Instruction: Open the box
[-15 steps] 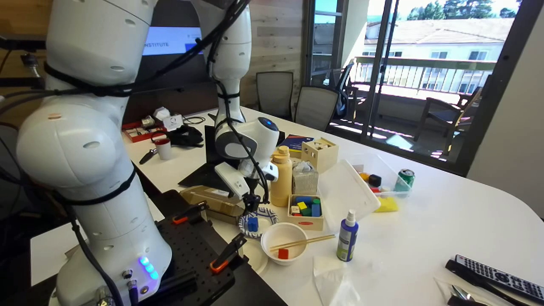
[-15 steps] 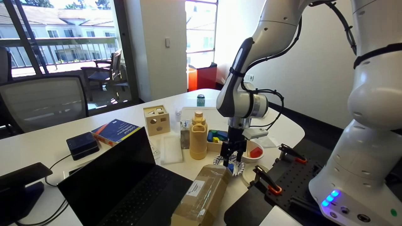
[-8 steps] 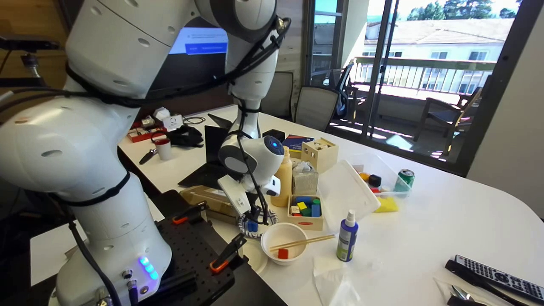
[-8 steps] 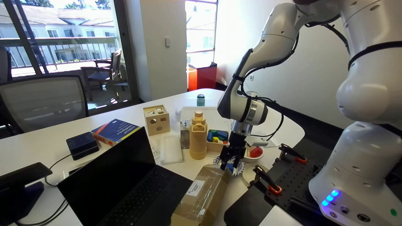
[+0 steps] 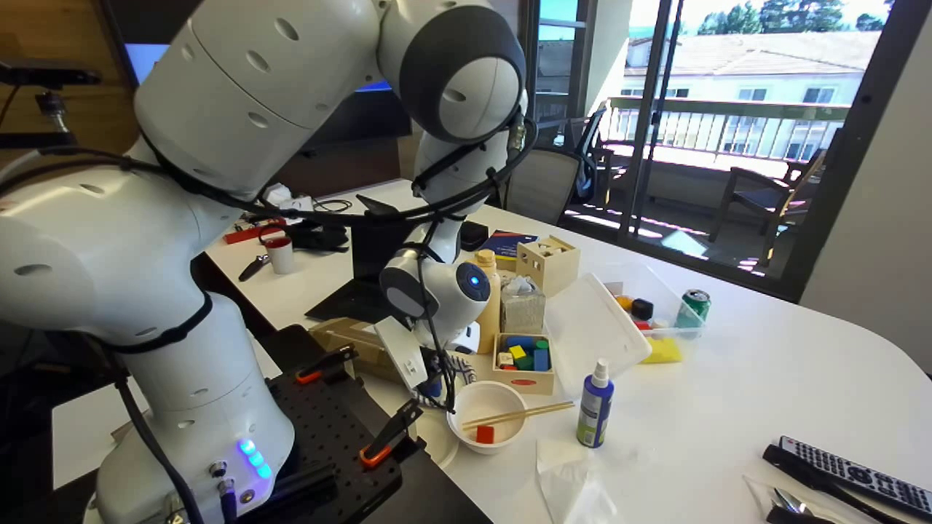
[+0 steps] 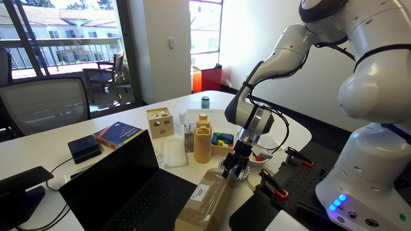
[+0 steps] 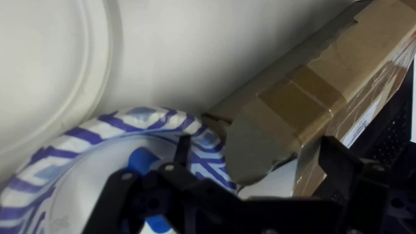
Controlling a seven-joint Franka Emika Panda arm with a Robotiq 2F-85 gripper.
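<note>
Nearest me, a black laptop [image 6: 115,183] stands open on the white table [image 6: 35,147]. Close along its keyboard side lies the cardboard box [image 6: 208,199], brown, clear tape over its top. At the box's far end, the gripper [image 7: 256,144], angled downward. Its fingers [image 7: 183,151] are parted wide, released; in the wrist view a corner of the box shows between them, one finger in front of the paper plate [image 7: 87,135], the other in front of the taped top. Contact with the cardboard: cannot tell.

The plate, its rim blue-patterned, sits just beside that end; a blue piece [image 7: 142,159] lies on it, partly hidden by the gripper. Next, a white bowl [image 5: 486,399] holding a red block [image 5: 485,434], wooden chopsticks [image 5: 542,410] resting over its rim. A spray bottle [image 5: 595,407] stands upright past the bowl.

Further back: a tan jug [image 6: 202,147] with a loop handle, upright; near it a wooden tray [image 5: 523,382] of coloured blocks [image 5: 540,359]; then a shape-sorting cube [image 6: 160,125], shape holes facing up and sideways. Green drinks can [image 6: 205,102] toward the table's far end. Across the table, a mesh-backed chair [image 6: 48,102]; beyond the glass, a balcony railing [image 6: 77,53].
</note>
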